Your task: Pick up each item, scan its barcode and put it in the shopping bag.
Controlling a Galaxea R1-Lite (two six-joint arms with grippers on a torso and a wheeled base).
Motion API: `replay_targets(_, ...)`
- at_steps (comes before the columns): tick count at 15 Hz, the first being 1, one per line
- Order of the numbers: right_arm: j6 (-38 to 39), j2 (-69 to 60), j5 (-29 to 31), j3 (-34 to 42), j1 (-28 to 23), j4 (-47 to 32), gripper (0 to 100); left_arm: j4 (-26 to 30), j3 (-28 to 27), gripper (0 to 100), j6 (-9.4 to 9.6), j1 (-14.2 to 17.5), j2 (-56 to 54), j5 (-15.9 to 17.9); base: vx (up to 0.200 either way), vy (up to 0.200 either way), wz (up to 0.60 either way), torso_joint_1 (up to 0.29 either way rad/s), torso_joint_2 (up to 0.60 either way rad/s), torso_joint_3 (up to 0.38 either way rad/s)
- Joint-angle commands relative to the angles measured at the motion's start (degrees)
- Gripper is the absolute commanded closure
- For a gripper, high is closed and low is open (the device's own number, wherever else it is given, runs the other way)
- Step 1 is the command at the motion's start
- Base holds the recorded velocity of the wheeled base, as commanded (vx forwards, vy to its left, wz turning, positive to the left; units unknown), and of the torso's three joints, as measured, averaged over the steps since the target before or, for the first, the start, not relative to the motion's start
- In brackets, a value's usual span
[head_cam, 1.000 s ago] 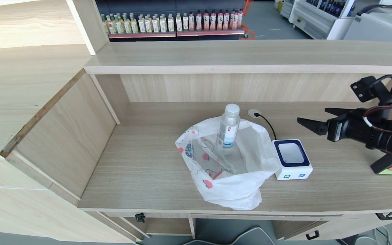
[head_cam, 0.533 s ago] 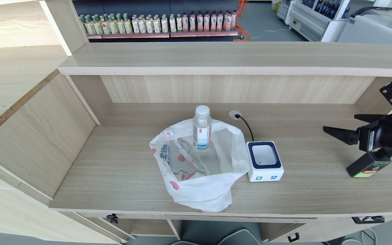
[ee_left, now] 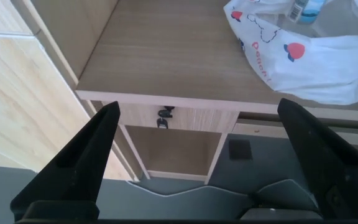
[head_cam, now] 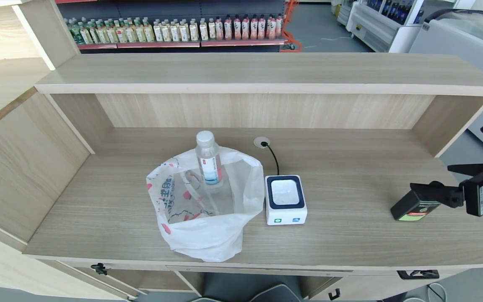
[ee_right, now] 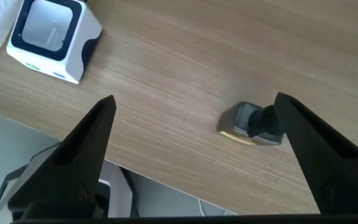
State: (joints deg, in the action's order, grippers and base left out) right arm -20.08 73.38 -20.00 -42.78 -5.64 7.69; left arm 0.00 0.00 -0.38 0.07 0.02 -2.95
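One clear plastic water bottle (head_cam: pixel 209 163) stands upright inside one white plastic shopping bag (head_cam: pixel 199 235) on the wooden bench (head_cam: pixel 350 167). One white-and-navy cube scanner (head_cam: pixel 285 200) sits just beside the bag at its 3 o'clock. One small dark bottle (head_cam: pixel 411 206) lies well apart at the scanner's 3 o'clock, near the bench's front edge. The right pincer (ee_right: pixel 194 106) gapes wide by the dark bottle, holding nothing. The left pincer (ee_left: pixel 199 109) is also spread and hangs below the bench's front edge, at the bag's 7 o'clock.

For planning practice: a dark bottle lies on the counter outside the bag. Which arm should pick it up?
Right, probably. The right tool hangs open beside the dark bottle at the right end of the counter; the left tool is open off its near-left corner.
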Motion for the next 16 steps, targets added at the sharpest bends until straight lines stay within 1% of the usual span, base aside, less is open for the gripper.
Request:
replay_targets(1, 0.0, -1.3, 0.0, 0.1, -0.2, -0.1, 0, 0.0, 0.0, 0, 0.03, 0.0, 0.0, 0.0, 0.000, -0.200, 0.00, 0.002, 0.00, -0.002)
replay_targets(4, -0.1, -2.0, 0.0, 0.1, -0.4, -2.0, 0, -0.1, 0.0, 0, 0.03, 0.0, 0.0, 0.0, 0.000, -0.200, 0.00, 0.002, 0.00, 0.007)
replay_targets(5, -0.8, -3.1, 0.1, 0.4, -0.5, -4.8, 0, -0.1, 0.0, 0, 0.03, 0.0, 0.0, 0.0, 0.000, -0.200, 0.00, 0.007, 0.00, 0.002)
replay_targets(7, -5.1, -5.5, 0.1, 1.4, -2.2, -10.5, 0, 0.0, 0.0, 0, 0.03, 0.0, 0.0, 0.0, 0.000, -0.200, 0.00, 0.002, 0.00, 0.000)
replay_targets(10, -7.3, -5.5, 0.1, 1.6, -3.8, -13.3, 0, -0.1, 0.0, 0, -0.15, 0.0, 0.0, 0.0, 0.000, -0.200, 0.00, 0.002, 0.00, 0.002)
replay_targets(13, -13.3, -4.6, 0.1, 1.6, -6.5, -15.6, 0, -0.1, 0.0, 0, -0.06, 0.0, 0.0, 0.0, 0.000, 0.000, 0.00, 0.000, 0.00, 0.000)
replay_targets(16, -16.6, -3.0, 0.1, 1.4, -6.9, -17.8, 0, -0.1, 0.0, 0, -0.06, 0.0, 0.0, 0.0, 0.000, 0.000, 0.00, 0.000, 0.00, 0.000)
